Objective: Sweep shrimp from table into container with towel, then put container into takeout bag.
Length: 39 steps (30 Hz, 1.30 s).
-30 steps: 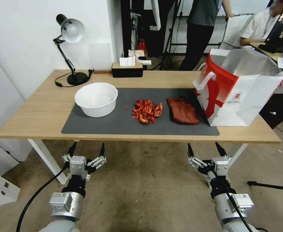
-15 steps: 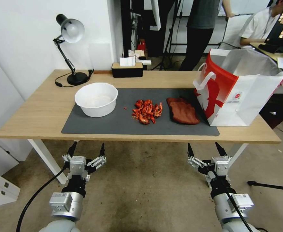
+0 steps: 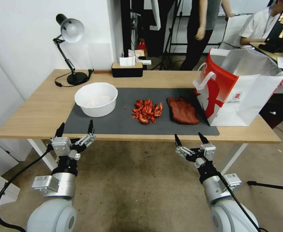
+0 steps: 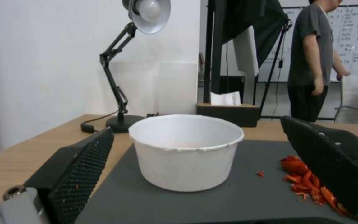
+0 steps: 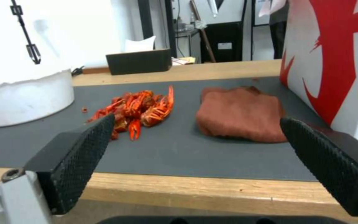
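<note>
Left gripper point(image 3: 75, 128) hung at table's point(image 3: 35, 112) near edge before bowl point(image 3: 96, 99), jaws wide, holding nothing. Right gripper point(image 3: 190, 139) likewise, spread and empty, below towel point(image 3: 183, 111). Shrimp point(image 3: 146, 111) lay heaped on mat point(image 3: 115, 124) between bowl and towel. Bag point(image 3: 238, 88) stood just right of towel.

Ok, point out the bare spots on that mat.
Free: the mat's near strip before the container, shrimp and towel; also between container and shrimp. Crowded: towel against the takeout bag.

Takeout bag point(image 3: 241, 96) logo, whiteboard writing: both illegible.
</note>
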{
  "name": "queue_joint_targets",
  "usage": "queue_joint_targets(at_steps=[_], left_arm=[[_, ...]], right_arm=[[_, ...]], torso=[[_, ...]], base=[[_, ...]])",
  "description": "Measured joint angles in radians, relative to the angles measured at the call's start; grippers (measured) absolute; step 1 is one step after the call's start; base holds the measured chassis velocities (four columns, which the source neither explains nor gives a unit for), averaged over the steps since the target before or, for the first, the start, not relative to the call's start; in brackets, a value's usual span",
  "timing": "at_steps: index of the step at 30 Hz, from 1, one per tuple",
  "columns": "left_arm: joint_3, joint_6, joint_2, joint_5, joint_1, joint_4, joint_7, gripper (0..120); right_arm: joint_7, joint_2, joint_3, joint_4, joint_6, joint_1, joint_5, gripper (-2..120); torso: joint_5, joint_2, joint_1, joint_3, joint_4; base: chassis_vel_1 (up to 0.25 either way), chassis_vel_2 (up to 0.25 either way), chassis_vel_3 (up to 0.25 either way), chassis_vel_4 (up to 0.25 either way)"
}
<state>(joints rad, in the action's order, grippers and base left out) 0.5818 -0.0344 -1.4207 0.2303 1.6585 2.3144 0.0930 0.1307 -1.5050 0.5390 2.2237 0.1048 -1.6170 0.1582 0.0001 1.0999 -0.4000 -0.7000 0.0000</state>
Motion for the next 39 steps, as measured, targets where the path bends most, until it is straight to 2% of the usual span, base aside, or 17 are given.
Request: queue_joint_targets(at_steps=[11, 16, 17, 18, 19, 22, 23, 26, 27, 29, 31, 33, 34, 35, 36, 38, 39], left_arm=[[-0.001, -0.007, 0.025, -0.022, 0.001, -0.036, -0.042, 100], [0.019, -0.001, 0.091, -0.013, -0.041, -0.059, -0.068, 100], [0.030, 0.009, 0.126, -0.002, -0.063, -0.066, -0.078, 100], [0.044, 0.038, 0.203, 0.026, -0.111, -0.081, -0.102, 100], [0.044, 0.038, 0.203, 0.026, -0.111, -0.081, -0.102, 100], [0.037, 0.077, 0.472, 0.113, -0.292, -0.182, -0.182, 100], [0.037, 0.077, 0.472, 0.113, -0.292, -0.182, -0.182, 100], [-0.030, 0.068, 0.725, 0.178, -0.477, -0.318, -0.301, 100], [-0.030, 0.068, 0.725, 0.178, -0.477, -0.318, -0.301, 100], [-0.094, 0.062, 0.842, 0.218, -0.587, -0.394, -0.406, 100], [-0.122, 0.061, 0.878, 0.224, -0.629, -0.418, -0.456, 100], [-0.230, 0.043, 0.953, 0.210, -0.762, -0.480, -0.596, 100], [-0.230, 0.043, 0.953, 0.210, -0.762, -0.480, -0.596, 100], [-0.311, 0.024, 0.980, 0.177, -0.852, -0.519, -0.679, 100], [-0.311, 0.024, 0.980, 0.177, -0.852, -0.519, -0.679, 100], [-0.453, -0.003, 0.992, 0.119, -0.991, -0.579, -0.777, 100], [-0.453, -0.003, 0.992, 0.119, -0.991, -0.579, -0.777, 100]], right_arm=[[-0.014, -0.007, 0.016, -0.008, -0.030, 0.002, 0.015, 100], [-0.012, 0.000, 0.022, -0.004, -0.036, 0.000, 0.015, 100], [-0.011, 0.002, 0.023, -0.004, -0.037, 0.000, 0.015, 100], [-0.009, 0.006, 0.023, -0.005, -0.039, 0.002, 0.015, 100], [-0.009, 0.006, 0.023, -0.005, -0.039, 0.002, 0.015, 100], [-0.007, 0.005, 0.016, -0.010, -0.047, 0.007, 0.015, 100], [-0.007, 0.005, 0.016, -0.010, -0.047, 0.007, 0.015, 100], [-0.006, 0.004, 0.015, -0.011, -0.057, 0.005, 0.014, 100], [-0.006, 0.004, 0.015, -0.011, -0.057, 0.005, 0.014, 100], [-0.006, 0.006, 0.011, -0.016, -0.061, 0.008, 0.014, 100], [-0.006, 0.008, 0.007, -0.017, -0.062, 0.011, 0.014, 100], [-0.004, 0.007, 0.004, -0.020, -0.066, 0.008, 0.012, 100], [-0.004, 0.007, 0.004, -0.020, -0.066, 0.008, 0.012, 100], [-0.003, 0.005, 0.003, -0.020, -0.069, 0.005, 0.010, 100], [-0.003, 0.005, 0.003, -0.020, -0.069, 0.005, 0.010, 100], [-0.002, 0.003, 0.004, -0.019, -0.070, 0.003, 0.007, 100], [-0.002, 0.003, 0.004, -0.019, -0.070, 0.003, 0.007, 100]], torso=[[-0.0003, 0.000, 0.000, 0.000, 0.0000], [-0.0004, 0.000, 0.000, 0.000, 0.0000], [-0.0005, 0.000, 0.000, 0.000, 0.0001], [-0.0005, 0.000, 0.000, 0.000, 0.0002], [-0.0005, 0.000, 0.000, 0.000, 0.0002], [-0.0011, 0.000, 0.000, 0.000, 0.0000], [-0.0011, 0.000, 0.000, 0.000, 0.0000], [-0.0001, 0.000, 0.000, 0.000, -0.0002], [-0.0001, 0.000, 0.000, 0.000, -0.0002], [-0.0007, 0.000, 0.000, 0.000, -0.0007], [0.0000, 0.000, 0.000, 0.000, 0.0004], [-0.0006, 0.000, 0.000, 0.000, 0.0002], [-0.0006, 0.000, 0.000, 0.000, 0.0002], [0.0000, 0.000, 0.000, 0.000, -0.0001], [0.0000, 0.000, 0.000, 0.000, -0.0001], [-0.0003, 0.000, 0.000, 0.000, 0.0002], [-0.0003, 0.000, 0.000, 0.000, 0.0002]], base=[[0.000, 0.000, 0.000, 0.000], [0.000, 0.000, 0.000, 0.000], [0.000, 0.000, 0.000, 0.000], [0.000, 0.000, 0.000, 0.000], [0.000, 0.000, 0.000, 0.000], [0.000, 0.000, 0.000, 0.000], [0.000, 0.000, 0.000, 0.000], [0.000, 0.000, 0.000, 0.000], [0.000, 0.000, 0.000, 0.000], [0.000, 0.000, 0.000, 0.000], [0.000, 0.000, 0.000, 0.000], [0.000, 0.000, 0.000, 0.000], [0.000, 0.000, 0.000, 0.000], [0.000, 0.000, 0.000, 0.000], [0.000, 0.000, 0.000, 0.000], [0.000, 0.000, 0.000, 0.000], [0.000, 0.000, 0.000, 0.000]])
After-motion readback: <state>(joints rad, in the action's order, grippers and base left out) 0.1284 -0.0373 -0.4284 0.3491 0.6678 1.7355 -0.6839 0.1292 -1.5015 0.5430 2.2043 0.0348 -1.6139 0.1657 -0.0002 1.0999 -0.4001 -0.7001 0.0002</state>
